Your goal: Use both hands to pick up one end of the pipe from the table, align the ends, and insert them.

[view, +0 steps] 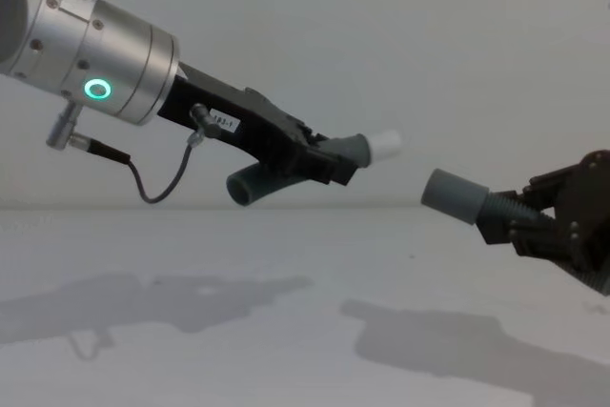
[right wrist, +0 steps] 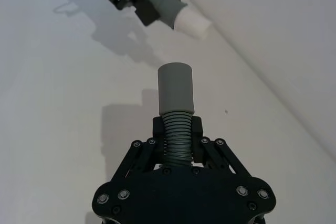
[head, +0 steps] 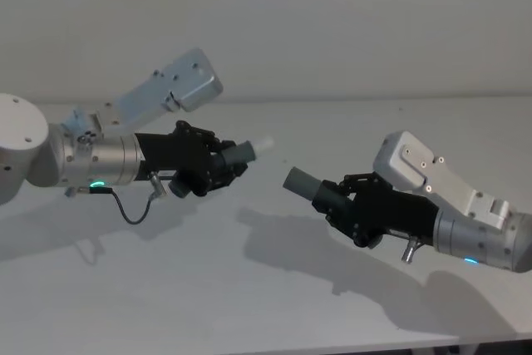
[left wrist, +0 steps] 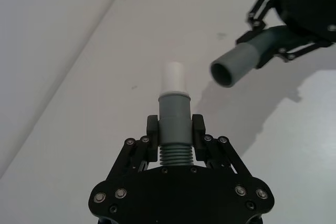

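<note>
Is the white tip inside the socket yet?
Out: a gap separates the narrow white tip in the left hand from the grey socket collar in the right hand.

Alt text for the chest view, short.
The black two-fingered left gripper holds a dark grey hose piece whose narrow white tip faces, across a gap, the wide grey socket collar of the ribbed hose piece in the right gripper. Both hang above the matt white table.

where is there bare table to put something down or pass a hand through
The table is bare along the near edge, below both arms, and behind them toward the far edge. The tight spot is the air gap between the white-tipped piece in the left gripper and the socket piece in the right gripper.
</note>
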Available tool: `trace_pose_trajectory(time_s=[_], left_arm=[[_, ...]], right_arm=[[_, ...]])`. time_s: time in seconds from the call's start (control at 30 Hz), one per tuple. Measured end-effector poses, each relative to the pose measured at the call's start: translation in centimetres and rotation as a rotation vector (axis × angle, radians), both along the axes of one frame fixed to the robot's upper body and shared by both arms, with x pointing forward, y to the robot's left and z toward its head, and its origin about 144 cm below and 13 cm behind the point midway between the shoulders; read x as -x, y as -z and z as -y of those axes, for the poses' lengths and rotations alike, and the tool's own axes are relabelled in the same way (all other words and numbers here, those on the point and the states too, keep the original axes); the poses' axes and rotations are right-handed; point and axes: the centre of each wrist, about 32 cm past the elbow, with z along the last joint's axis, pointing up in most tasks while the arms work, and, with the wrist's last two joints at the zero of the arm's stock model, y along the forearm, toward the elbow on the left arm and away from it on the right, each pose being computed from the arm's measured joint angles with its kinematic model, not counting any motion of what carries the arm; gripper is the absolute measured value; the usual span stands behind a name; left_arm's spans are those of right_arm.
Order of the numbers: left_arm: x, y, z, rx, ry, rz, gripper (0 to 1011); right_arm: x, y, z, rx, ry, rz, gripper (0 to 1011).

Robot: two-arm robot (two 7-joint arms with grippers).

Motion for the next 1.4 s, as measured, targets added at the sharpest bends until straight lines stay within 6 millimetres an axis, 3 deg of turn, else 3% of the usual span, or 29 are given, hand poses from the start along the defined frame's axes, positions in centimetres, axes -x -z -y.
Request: trace_pose_trajectory(time_s=[0.43, 0.93, 1.4], left_arm=[[-0.8, -0.1, -1.2, -0.041, 0.16, 0.002, 339], [-0.7, -0.4, -3.0, -0.08, 0.205, -0.006, 339], [-1.0, -0.3, -3.2, -0.029, 0.268, -0.012, 339]], right_arm=[[0.1, -0.2, 0.0, 0.012, -0.08, 0.074, 253], [-0.3, -0.1, 0.4, 0.033, -0.126, 0.089, 252], [-1.0, -0.3, 0.8, 0.061, -0.184, 0.073, 252]])
